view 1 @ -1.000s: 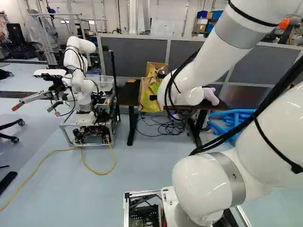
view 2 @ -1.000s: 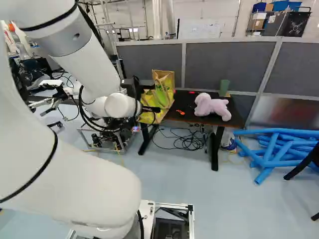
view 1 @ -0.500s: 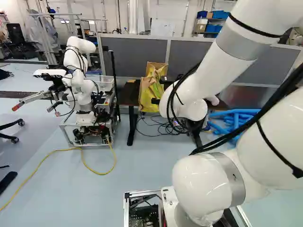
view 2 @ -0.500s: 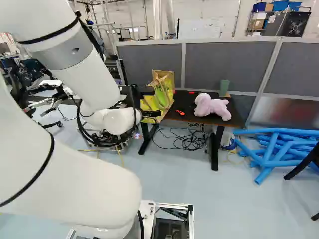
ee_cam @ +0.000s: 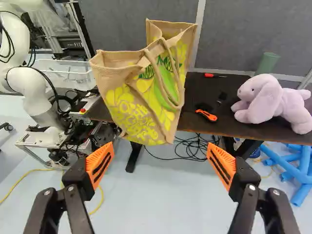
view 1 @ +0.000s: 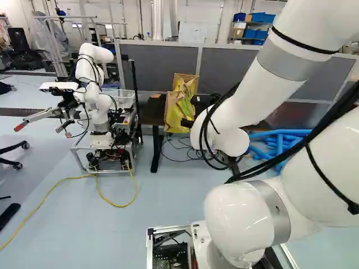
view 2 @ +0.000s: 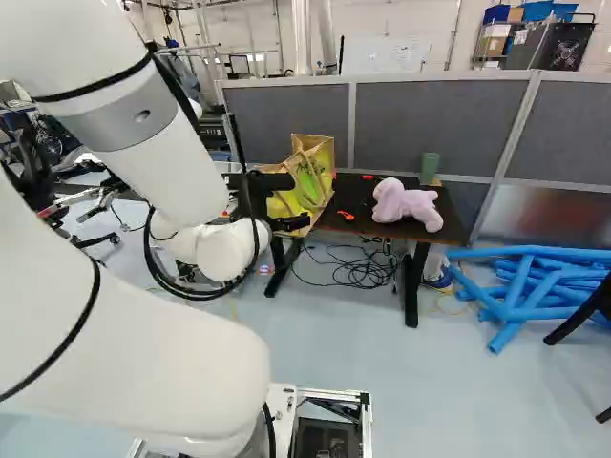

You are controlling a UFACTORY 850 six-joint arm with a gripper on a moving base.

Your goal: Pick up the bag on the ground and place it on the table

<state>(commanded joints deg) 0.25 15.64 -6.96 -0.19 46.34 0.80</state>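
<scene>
My tool (ee_cam: 161, 148) stands wide; nudging the bag (ee_cam: 141, 100), apparently overhanging the bench (ee_cam: 195, 87), could topple it.

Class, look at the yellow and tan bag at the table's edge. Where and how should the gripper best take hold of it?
Probably by the handle, from the bag's near side, one finger each side of the strap. The handle droops over the face towards the gripper. The bag tilts and looks soft and wide, so squeezing its body might crumple it.
</scene>
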